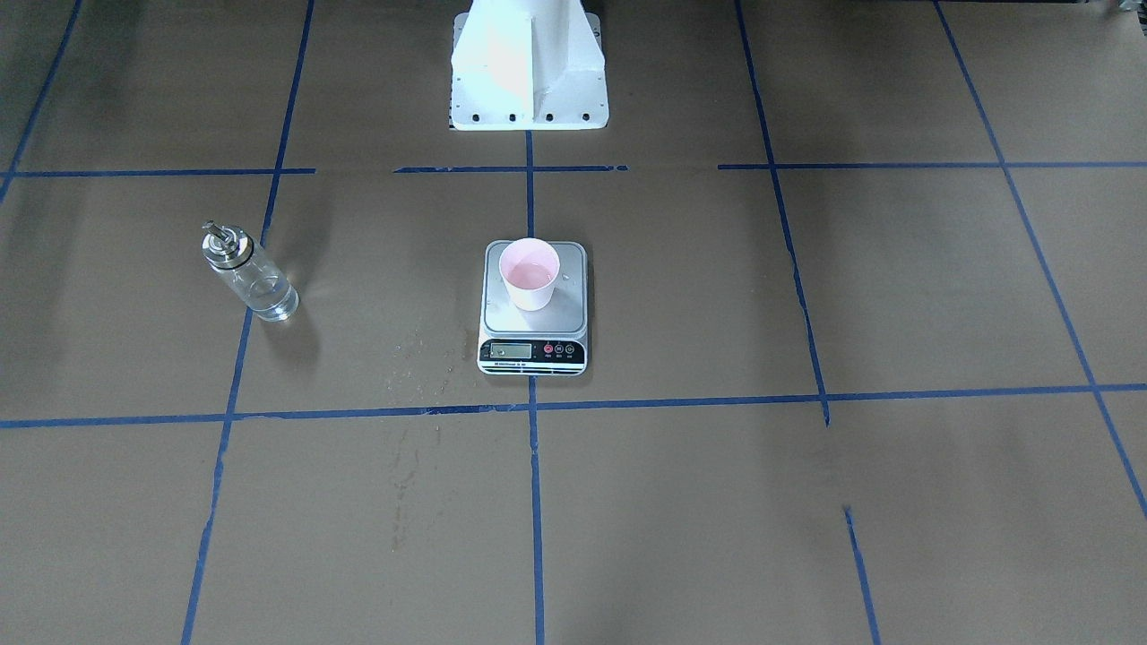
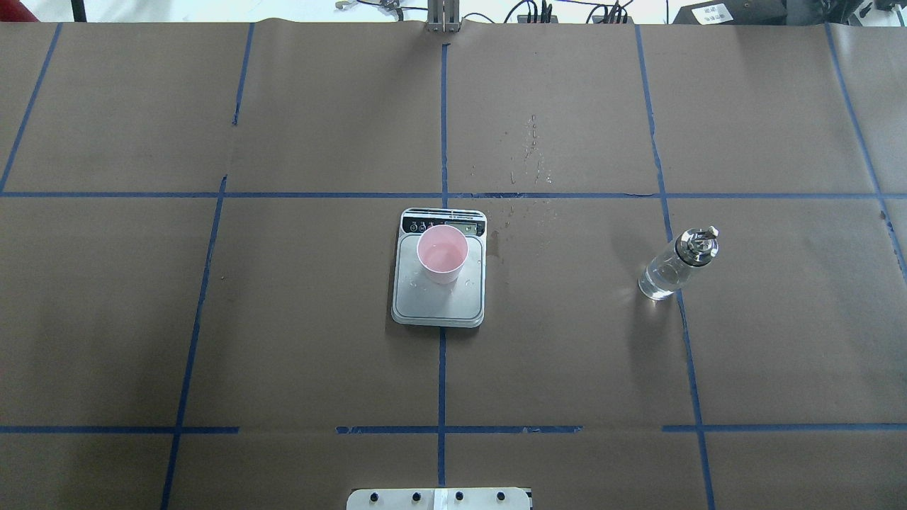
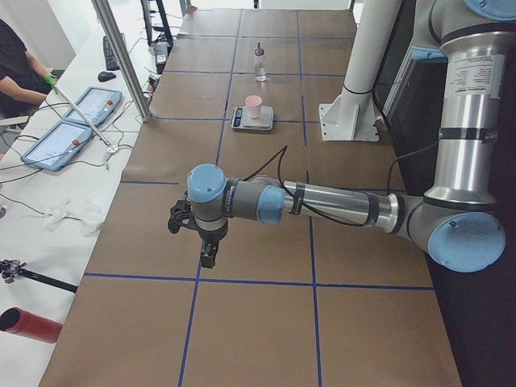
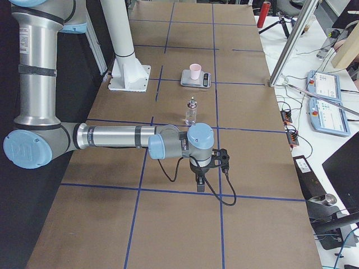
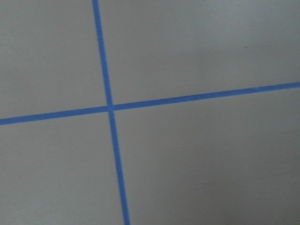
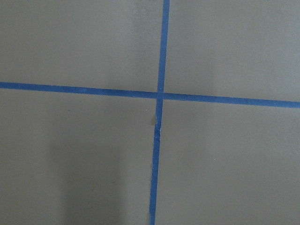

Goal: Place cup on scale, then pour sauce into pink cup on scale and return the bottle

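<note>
The pale pink cup (image 1: 530,273) stands upright on the scale (image 1: 534,354) at the table's middle, on the half of the platform nearest the display; both also show in the overhead view, the cup (image 2: 442,253) and the scale (image 2: 439,304). The clear glass bottle (image 2: 673,265) with its silver pourer stands upright on the paper, apart from the scale, on my right side; it holds clear sauce. My left gripper (image 3: 208,256) hangs over the table's left end, far from everything; I cannot tell its state. My right gripper (image 4: 200,184) hangs at the right end, past the bottle (image 4: 191,112); I cannot tell its state.
Brown paper with blue tape lines covers the table. Wet spots (image 2: 531,163) mark the paper beyond the scale. The white robot base (image 1: 529,72) stands at the table's near edge. An aluminium post (image 3: 121,56) and a desk with tablets (image 3: 81,121) line the far side.
</note>
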`<state>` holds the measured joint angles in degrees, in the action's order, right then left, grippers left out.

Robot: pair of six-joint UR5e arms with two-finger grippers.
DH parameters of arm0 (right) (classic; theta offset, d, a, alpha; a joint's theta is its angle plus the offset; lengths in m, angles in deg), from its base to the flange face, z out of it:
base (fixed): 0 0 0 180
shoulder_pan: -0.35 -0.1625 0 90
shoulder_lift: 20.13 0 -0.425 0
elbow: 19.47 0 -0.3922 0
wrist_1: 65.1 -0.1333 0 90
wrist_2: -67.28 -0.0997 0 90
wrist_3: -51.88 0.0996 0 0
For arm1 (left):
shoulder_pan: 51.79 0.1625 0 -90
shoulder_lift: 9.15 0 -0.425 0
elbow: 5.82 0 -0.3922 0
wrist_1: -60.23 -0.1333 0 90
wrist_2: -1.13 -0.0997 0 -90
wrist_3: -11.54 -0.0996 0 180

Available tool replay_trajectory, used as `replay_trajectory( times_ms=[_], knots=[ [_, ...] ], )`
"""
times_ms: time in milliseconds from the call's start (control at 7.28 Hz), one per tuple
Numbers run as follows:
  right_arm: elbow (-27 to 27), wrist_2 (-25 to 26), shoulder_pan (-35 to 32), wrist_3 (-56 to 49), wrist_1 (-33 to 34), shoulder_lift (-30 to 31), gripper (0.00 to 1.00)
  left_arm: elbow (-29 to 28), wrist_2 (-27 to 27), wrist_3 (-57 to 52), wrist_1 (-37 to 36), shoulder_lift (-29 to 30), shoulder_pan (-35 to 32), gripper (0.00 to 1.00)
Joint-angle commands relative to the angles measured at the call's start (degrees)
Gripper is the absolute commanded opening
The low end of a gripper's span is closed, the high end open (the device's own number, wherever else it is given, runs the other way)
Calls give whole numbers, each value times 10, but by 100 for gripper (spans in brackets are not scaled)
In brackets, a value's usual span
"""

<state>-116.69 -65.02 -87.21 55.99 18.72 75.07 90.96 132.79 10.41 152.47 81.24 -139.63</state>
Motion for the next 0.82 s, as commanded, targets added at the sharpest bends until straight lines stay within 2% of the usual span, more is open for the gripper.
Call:
replay_trajectory(
  times_ms=[0, 275, 687],
  knots=[
    [-1, -1, 1, -1, -20, 9, 100, -13, -38, 2, 22, -1, 0, 100],
    [0, -2, 1, 3, -84, 37, 100, -30, -36, 1, 31, 2, 1, 100],
    [2, -45, 1, 5, -83, 45, 100, -27, -36, 2, 33, 8, 1, 100]
  ],
)
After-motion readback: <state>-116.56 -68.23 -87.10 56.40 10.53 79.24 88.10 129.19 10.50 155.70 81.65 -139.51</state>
